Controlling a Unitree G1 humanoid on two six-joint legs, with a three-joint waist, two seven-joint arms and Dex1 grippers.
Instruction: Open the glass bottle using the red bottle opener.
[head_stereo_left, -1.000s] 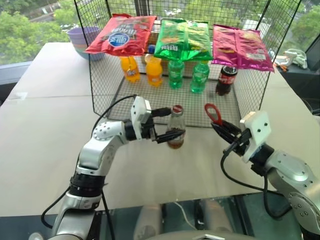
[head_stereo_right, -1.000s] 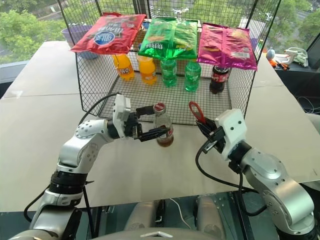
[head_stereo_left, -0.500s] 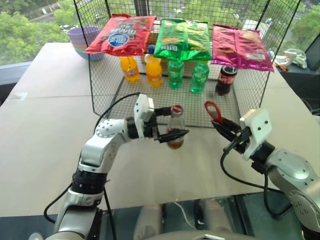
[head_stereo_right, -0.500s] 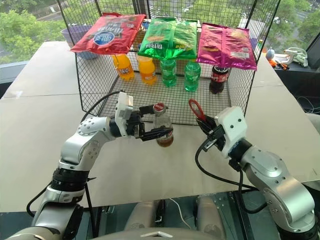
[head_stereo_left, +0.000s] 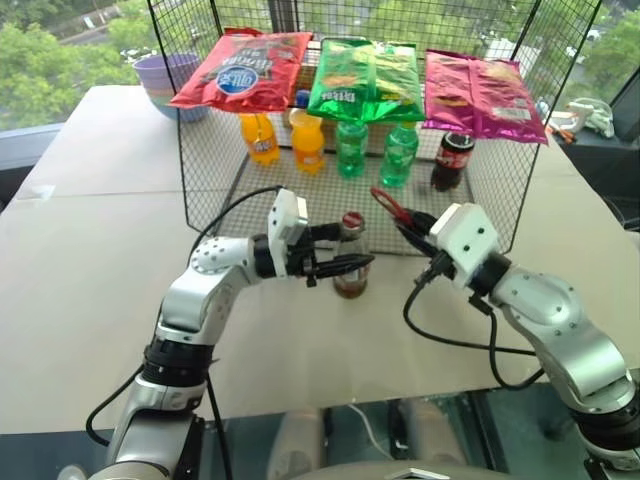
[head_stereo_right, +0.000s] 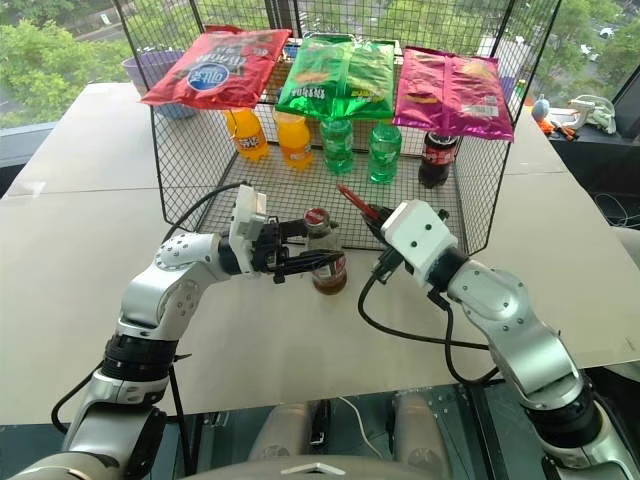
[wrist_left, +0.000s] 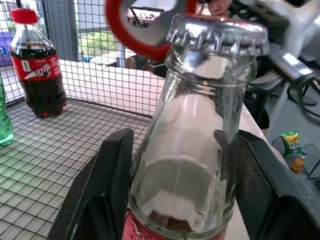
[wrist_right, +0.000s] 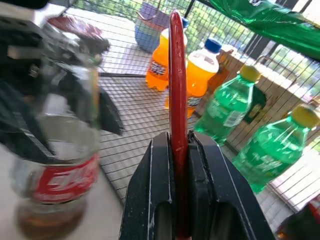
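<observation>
A clear glass bottle (head_stereo_left: 351, 262) with crimped metal cap stands near the tabletop's (head_stereo_left: 90, 260) middle, by the wire rack's (head_stereo_left: 215, 170) front edge, the level left gripper's (head_stereo_left: 338, 248) fingers flanking its neck, the level right gripper (head_stereo_left: 408, 226) pinching the flat red opener (head_stereo_left: 387, 204).

A broad, pale beige worktop (head_stereo_left: 90, 280) carried everything. Toward its far side a black wire rack (head_stereo_left: 215, 165) stood on it, its mesh floor bearing two orange bottles (head_stereo_left: 283, 138), two green bottles (head_stereo_left: 375, 148) and a dark cola bottle (head_stereo_left: 452, 160) in a row. A stack of purple and blue bowls (head_stereo_left: 168, 80) sat at the far left corner, just beside the rack. In front of the rack the glass bottle (head_stereo_left: 351, 256) stood upright on the bare surface, a little brown liquid at its base.
</observation>
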